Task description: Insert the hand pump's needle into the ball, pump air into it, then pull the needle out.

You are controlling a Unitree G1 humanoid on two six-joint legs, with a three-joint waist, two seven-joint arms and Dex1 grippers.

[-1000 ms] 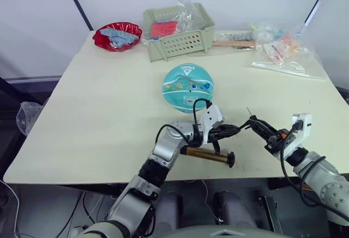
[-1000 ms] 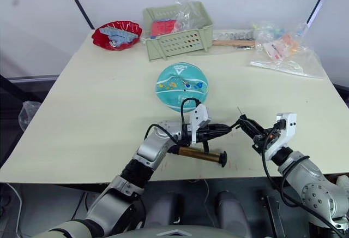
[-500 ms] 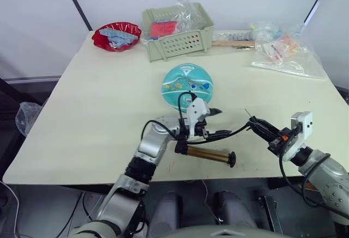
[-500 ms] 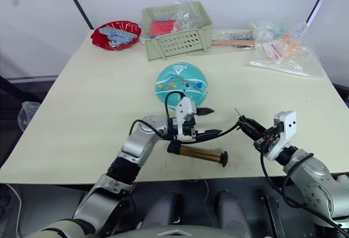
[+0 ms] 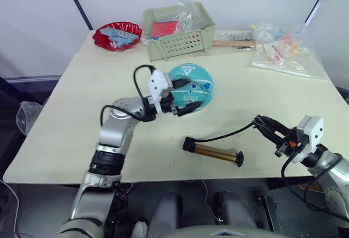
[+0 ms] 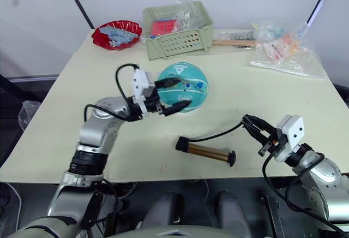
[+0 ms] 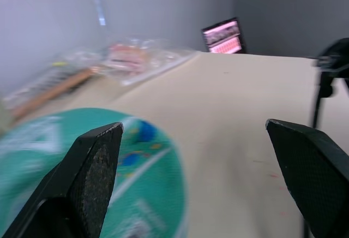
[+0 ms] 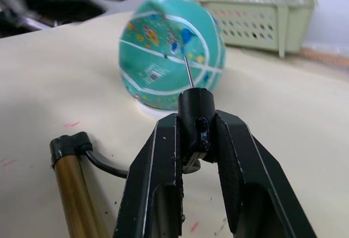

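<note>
The teal ball (image 5: 193,81) rests at the table's middle. My left gripper (image 5: 192,93) is open at its left side, one finger (image 7: 82,178) over the ball's top and the other along its near side; I cannot tell whether they touch. The brass hand pump (image 5: 214,152) lies flat on the table in front of the ball, free of both grippers. Its black hose (image 5: 226,135) runs right to my right gripper (image 8: 195,119), which is shut on the black fitting. The needle (image 8: 187,71) sticks out of the fitting toward the ball, well short of it.
A green basket (image 5: 177,30) and a red bowl (image 5: 117,35) stand at the back. Clear plastic bags (image 5: 283,52) and a wooden-handled tool (image 5: 234,43) lie at the back right. The near table edge (image 5: 163,177) runs just in front of the pump.
My left gripper has opened, left the pump and hose, and swung left and back to the ball. The pump now lies alone. My right gripper drifted slightly right with the fitting.
</note>
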